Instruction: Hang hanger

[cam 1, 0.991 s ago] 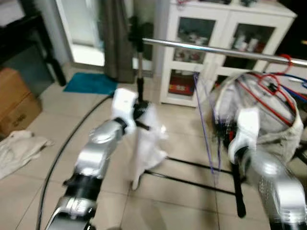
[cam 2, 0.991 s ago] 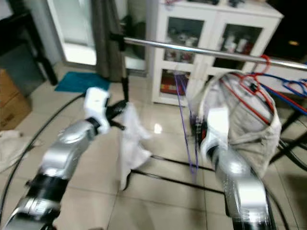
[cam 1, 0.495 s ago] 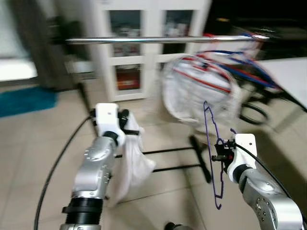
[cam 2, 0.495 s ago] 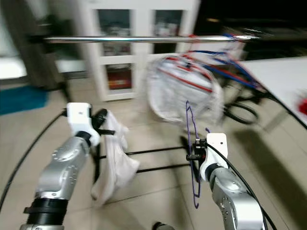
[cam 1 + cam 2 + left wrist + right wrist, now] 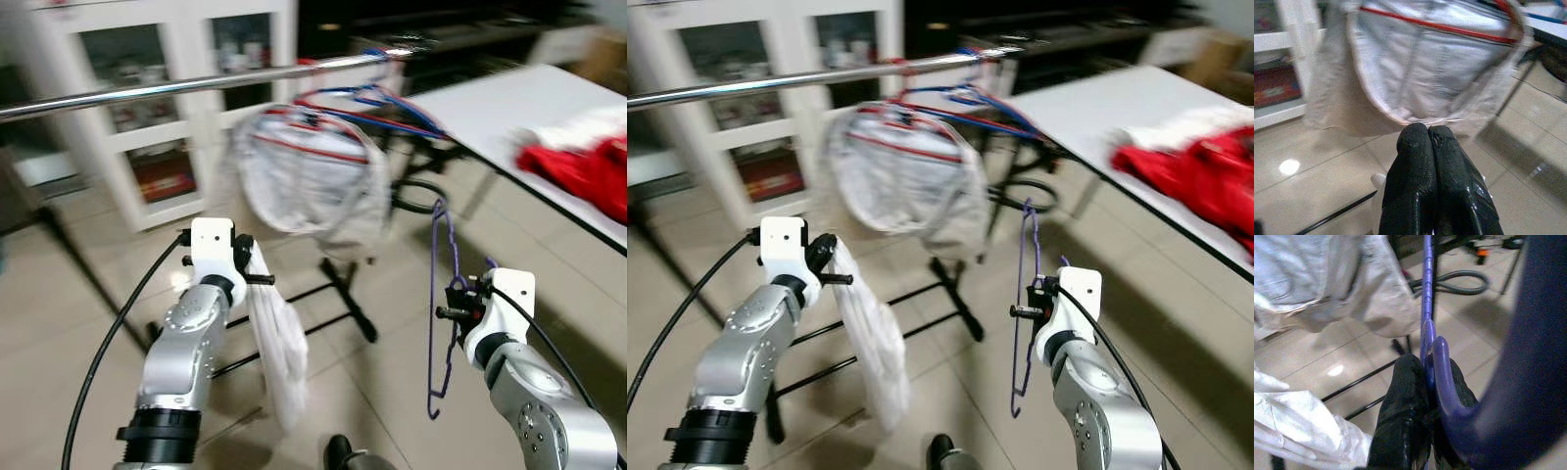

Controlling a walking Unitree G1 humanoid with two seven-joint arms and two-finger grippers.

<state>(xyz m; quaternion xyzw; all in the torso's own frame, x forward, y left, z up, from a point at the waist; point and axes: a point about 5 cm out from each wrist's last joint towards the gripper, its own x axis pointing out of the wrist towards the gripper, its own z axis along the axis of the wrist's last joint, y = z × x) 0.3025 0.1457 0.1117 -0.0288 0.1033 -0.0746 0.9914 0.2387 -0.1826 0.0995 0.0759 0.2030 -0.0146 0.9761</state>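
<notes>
My right gripper (image 5: 458,311) is shut on a thin purple hanger (image 5: 438,313), held upright at my lower right with its hook pointing right, back over the gripper; in the right wrist view the black fingers (image 5: 1405,396) pinch the purple wire (image 5: 1426,293). A white garment (image 5: 279,362) dangles toward the floor from my left gripper (image 5: 245,266), which is shut on it. The left wrist view has the two fingertips (image 5: 1415,142) pressed together. The silver rail (image 5: 196,86) runs across above both grippers. Red and blue hangers with a white mesh bag (image 5: 309,181) hang on it.
A white table (image 5: 490,108) with red clothes (image 5: 588,166) stands at the right. A white glass-door cabinet (image 5: 127,98) is behind the rail. The rack's black base bars (image 5: 343,294) and a black cable (image 5: 98,362) cross the tiled floor.
The whole view has swung to the right: rail, bag and cabinet shifted left and the table with red clothes came into sight. Both grippers keep their holds.
</notes>
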